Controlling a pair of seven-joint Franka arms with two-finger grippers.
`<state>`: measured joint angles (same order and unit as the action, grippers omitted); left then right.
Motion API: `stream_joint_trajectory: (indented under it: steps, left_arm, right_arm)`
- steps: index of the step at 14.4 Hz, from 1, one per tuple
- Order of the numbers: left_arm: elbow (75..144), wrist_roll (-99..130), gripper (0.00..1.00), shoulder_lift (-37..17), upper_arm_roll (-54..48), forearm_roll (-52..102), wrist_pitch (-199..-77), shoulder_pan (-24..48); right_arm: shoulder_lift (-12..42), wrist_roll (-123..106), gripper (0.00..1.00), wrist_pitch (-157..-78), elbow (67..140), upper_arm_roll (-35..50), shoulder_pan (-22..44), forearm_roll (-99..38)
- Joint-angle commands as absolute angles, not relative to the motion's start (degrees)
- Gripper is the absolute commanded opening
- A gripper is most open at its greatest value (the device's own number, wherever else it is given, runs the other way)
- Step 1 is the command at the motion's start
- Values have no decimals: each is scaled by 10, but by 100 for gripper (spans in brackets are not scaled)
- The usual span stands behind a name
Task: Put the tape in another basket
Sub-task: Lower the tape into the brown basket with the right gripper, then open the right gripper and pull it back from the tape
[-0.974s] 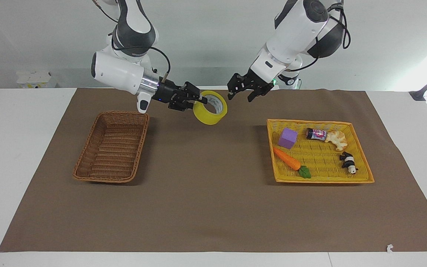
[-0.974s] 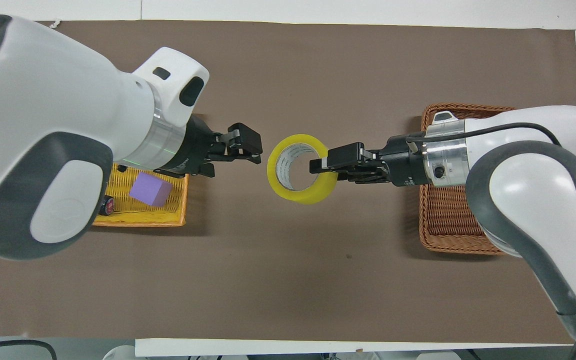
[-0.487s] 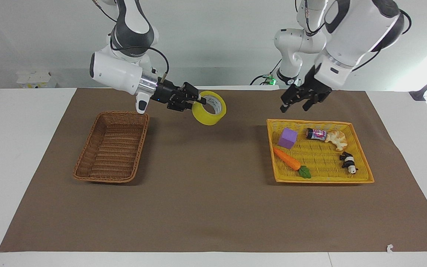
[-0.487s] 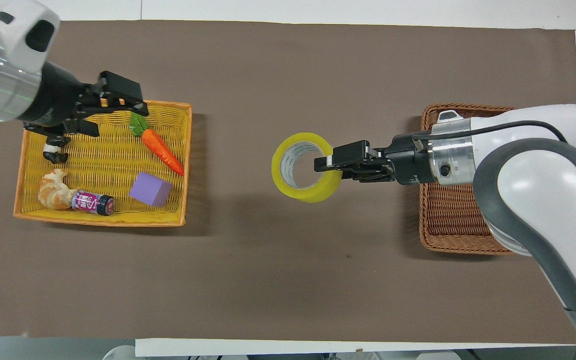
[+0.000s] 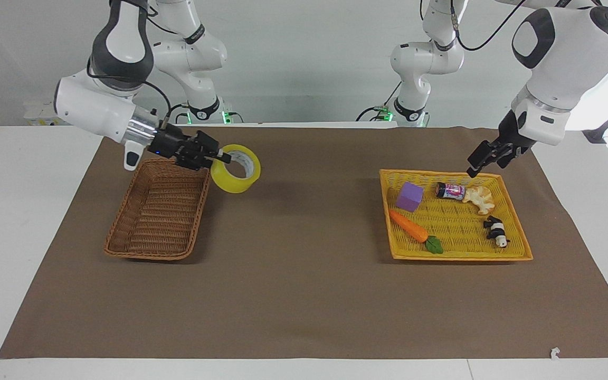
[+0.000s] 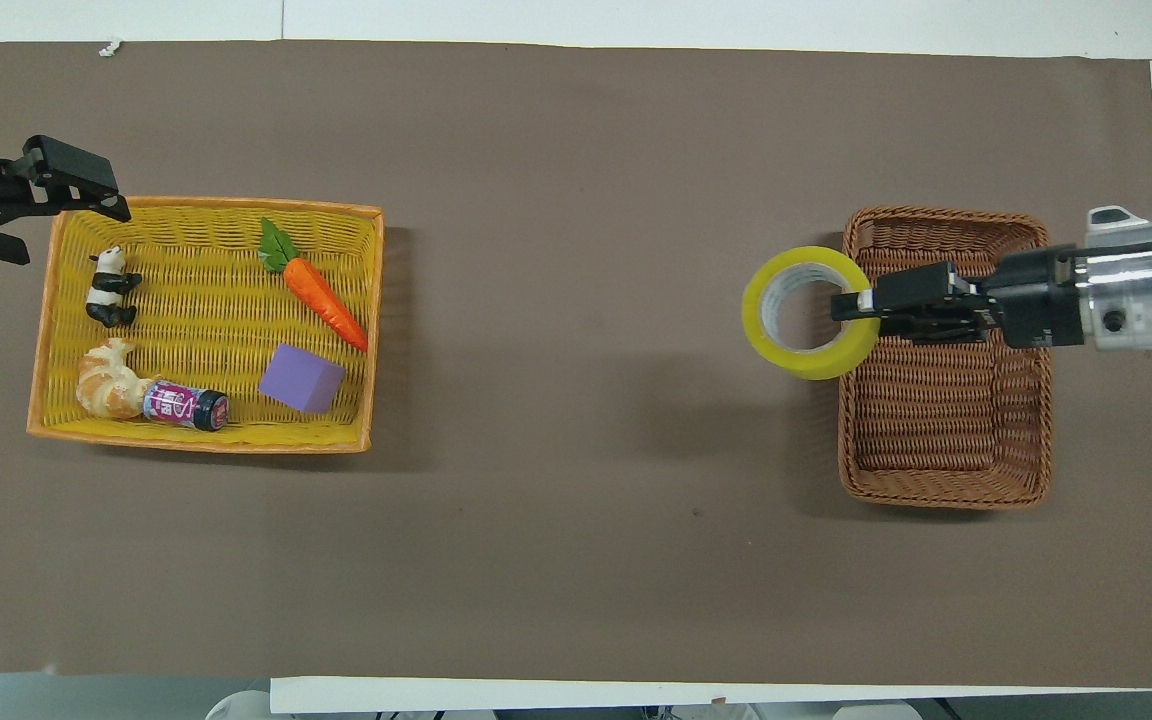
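Yellow see-through tape (image 5: 236, 176) roll, pale core, held in the air roughly flat over the brown basket's (image 5: 159, 211) rim, on the yellow tray's (image 5: 515, 252) side — right pincer (image 5: 218, 157) clenched on its wall, arm reaching level. Left pincer (image 5: 482, 161) released, above the tray's corner.

The basket (image 5: 159, 211) stands open-topped with nothing inside, only its raised rim in the way. The tape (image 5: 236, 168) hangs over the rim nearest the table's middle. Bare mat surrounds the basket.
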<state>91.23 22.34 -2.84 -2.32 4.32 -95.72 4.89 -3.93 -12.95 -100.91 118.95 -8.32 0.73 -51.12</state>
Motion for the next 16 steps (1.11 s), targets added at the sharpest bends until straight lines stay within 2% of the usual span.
stream_joint_trajectory:
  steps: [1, 5, 10, 13, 14, 15, 16]
  left_arm:
    - [927, 227, 100, -12, -29, 32, -948, 39]
    - [926, 228, 100, -12, -29, 32, -945, 18]
    - [933, 228, 100, -6, -32, 32, -925, 17]
    - [930, 223, 100, -4, -33, 31, -934, 5]
    - [927, 223, 100, -4, -33, 30, -935, -2]
    - [923, 222, 100, -4, -33, 30, -931, -3]
    - [926, 219, 100, -4, -33, 30, -924, -3]
  right_arm:
    - [-25, -179, 0, -967, 1201, -76, -66, -502]
    - [38, -263, 0, -1004, 1202, -76, -137, -475]
    - [101, -358, 0, -1033, 1214, -77, -151, -454]
    - [105, -375, 1, -1051, 1217, -77, -153, -414]
    - [105, -377, 7, -1056, 1217, -77, -154, -402]
    - [105, -377, 26, -1056, 1217, -77, -156, -396]
    - [105, -377, 60, -1056, 1217, -77, -157, -396]
